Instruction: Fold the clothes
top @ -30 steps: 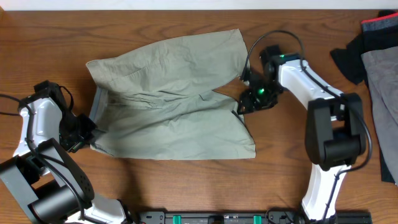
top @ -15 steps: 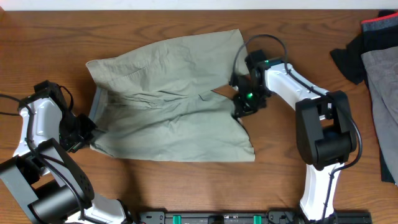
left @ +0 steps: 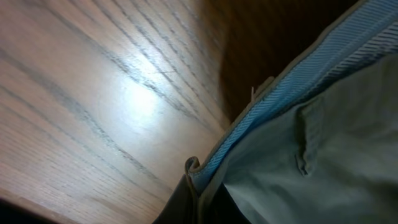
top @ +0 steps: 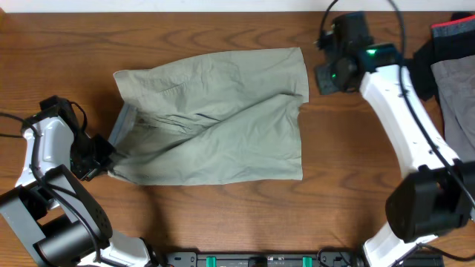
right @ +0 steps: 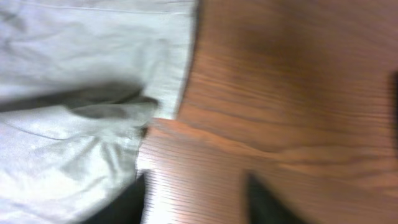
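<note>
Two tools: your left tool (top: 100, 157) is gripping the shorts' (top: 215, 122) waistband corner; your right tool (top: 329, 77) is hovering open beside their far right corner. Shorts are lying spread on the surface (top: 223, 222).

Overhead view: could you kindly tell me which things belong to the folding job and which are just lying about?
Job in hand: khaki shorts; left tool at their waistband corner; right tool, off the cloth.
Lying about: grey garment; black garment with red trim, both at the right edge.
</note>
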Robot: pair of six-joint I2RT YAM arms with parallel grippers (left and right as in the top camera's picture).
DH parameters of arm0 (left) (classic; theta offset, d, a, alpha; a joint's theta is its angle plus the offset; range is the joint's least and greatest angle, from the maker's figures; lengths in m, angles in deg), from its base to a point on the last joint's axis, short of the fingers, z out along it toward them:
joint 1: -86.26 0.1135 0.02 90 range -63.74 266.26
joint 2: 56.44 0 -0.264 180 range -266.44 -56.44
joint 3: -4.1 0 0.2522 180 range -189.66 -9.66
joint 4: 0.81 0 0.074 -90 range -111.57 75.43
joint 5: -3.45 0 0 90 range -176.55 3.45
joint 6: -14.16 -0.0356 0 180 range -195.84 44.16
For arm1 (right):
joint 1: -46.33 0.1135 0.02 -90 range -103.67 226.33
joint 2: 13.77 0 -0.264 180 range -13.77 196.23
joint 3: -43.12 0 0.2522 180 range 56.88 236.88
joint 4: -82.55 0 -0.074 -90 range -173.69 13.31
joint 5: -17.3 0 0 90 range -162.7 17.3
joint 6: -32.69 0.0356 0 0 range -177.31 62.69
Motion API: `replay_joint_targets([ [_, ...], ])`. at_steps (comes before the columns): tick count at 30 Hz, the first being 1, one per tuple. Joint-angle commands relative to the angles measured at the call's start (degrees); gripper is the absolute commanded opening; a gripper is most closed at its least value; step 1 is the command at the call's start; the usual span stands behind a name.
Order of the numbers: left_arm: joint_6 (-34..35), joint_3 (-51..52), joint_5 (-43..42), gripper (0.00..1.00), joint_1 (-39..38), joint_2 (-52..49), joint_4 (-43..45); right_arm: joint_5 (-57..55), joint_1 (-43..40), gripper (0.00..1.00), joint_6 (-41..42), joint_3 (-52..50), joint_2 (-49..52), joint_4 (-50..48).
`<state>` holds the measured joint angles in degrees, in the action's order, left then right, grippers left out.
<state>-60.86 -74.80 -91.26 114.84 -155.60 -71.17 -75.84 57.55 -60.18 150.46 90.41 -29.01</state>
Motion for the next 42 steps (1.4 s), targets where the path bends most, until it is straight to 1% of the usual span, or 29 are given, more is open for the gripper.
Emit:
replay_joint_targets([
  [1,-0.3,0.3,2.1,0.09,0.2,0.2,-0.3,-2.6,-0.5,0.64,1.9,-0.6,2.4,1.2],
  [3,-0.3,0.3,2.1,0.13,0.2,0.2,-0.5,-1.9,-1.2,0.63,4.6,-0.6,3.1,3.0],
  [5,-0.3,0.3,2.1,0.17,0.2,0.2,-0.6,1.9,-1.6,0.63,4.5,-0.6,3.7,5.1],
  [7,-0.3,0.3,2.1,0.17,0.2,0.2,-0.5,7.3,-1.9,0.63,3.5,-1.0,4.7,8.2],
  [8,-0.3,0.3,2.1,0.22,0.2,0.2,-0.5,9.7,-1.9,0.63,2.7,-1.4,5.1,9.6],
  [13,-0.3,0.3,2.1,0.23,0.2,0.2,-0.5,22.9,-1.0,0.61,1.2,-8.4,6.6,13.1],
  [16,-0.3,0.3,2.1,0.23,0.2,0.2,-0.5,27.1,0.5,0.61,1.1,-13.6,6.6,13.1],
  [23,-0.3,0.3,2.1,0.23,0.2,0.2,-0.5,29.0,4.5,0.64,7.7,-23.5,6.6,12.2],
  [28,-0.3,0.3,2.1,0.23,0.2,0.2,-0.3,33.6,6.9,0.65,10.4,-26.9,6.6,8.9],
  [32,-0.3,0.3,2.1,0.23,0.2,0.2,-0.3,31.8,8.5,0.65,16.2,-28.6,6.6,7.2],
  [34,-0.3,0.3,2.1,0.23,0.2,0.2,-0.3,30.8,9.1,0.65,20.3,-29.9,6.6,5.0],
  [37,-0.3,0.3,0.9,0.23,0.2,0.2,-0.3,29.4,9.1,0.64,23.6,-31.2,6.6,3.1],
  [39,-0.3,0.3,0.6,0.23,0.2,0.2,-0.3,28.5,9.1,0.64,24.0,-32.0,6.6,1.2],
  [40,-0.3,0.3,0.6,0.23,0.2,0.2,-0.3,28.2,9.0,0.63,24.1,-32.3,6.6,0.7],
  [42,-0.3,0.3,0.6,0.23,0.2,0.2,-0.3,28.1,9.0,0.49,24.3,-32.7,6.6,0.1],
])
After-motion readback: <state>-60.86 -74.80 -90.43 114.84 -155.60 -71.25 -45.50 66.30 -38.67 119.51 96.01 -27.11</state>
